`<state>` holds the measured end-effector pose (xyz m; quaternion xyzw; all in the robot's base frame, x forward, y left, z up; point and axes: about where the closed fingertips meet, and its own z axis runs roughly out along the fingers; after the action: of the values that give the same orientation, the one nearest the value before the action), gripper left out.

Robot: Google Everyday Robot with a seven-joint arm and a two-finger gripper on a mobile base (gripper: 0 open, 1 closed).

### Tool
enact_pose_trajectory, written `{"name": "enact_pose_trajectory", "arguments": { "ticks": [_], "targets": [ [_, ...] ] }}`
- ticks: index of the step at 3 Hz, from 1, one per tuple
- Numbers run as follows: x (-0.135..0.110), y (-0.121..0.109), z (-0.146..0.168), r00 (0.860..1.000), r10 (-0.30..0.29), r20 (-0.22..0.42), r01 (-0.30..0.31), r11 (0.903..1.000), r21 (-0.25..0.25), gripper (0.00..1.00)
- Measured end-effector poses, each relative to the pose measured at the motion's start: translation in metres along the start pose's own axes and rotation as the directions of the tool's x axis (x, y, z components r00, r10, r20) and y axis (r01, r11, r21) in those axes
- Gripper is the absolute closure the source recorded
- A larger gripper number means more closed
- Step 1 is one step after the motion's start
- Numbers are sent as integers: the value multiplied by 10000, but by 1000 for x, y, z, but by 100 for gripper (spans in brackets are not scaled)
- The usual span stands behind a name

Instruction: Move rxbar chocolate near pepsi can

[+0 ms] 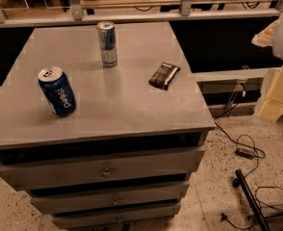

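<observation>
The rxbar chocolate (pixel 164 75) is a small flat black bar with white lettering, lying on the right side of the grey cabinet top (pixel 122 105). The pepsi can (pixel 57 91) is a stout dark blue can with a silver top, standing upright near the front left of the top. My gripper (pixel 276 97) shows only as pale, beige-white shapes at the right edge of the view. It is off the cabinet, well to the right of the bar and apart from both objects.
A taller slim silver-and-blue can (pixel 107 44) stands at the back middle of the top. The cabinet has drawers (pixel 103 170) below. Cables (pixel 242 150) and a black pole (pixel 250 201) lie on the speckled floor at right. A rail (pixel 132 17) runs behind.
</observation>
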<state>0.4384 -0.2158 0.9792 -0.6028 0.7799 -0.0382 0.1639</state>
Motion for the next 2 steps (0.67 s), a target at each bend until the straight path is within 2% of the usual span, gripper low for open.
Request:
{"name": "enact_pose_trajectory", "arguments": {
  "ticks": [1, 2],
  "targets": [
    [-1, -3, 2, 10000, -3, -21, 3, 10000, 67, 0],
    [-8, -25, 22, 9995, -25, -308, 36, 9994, 358, 0]
  ]
}}
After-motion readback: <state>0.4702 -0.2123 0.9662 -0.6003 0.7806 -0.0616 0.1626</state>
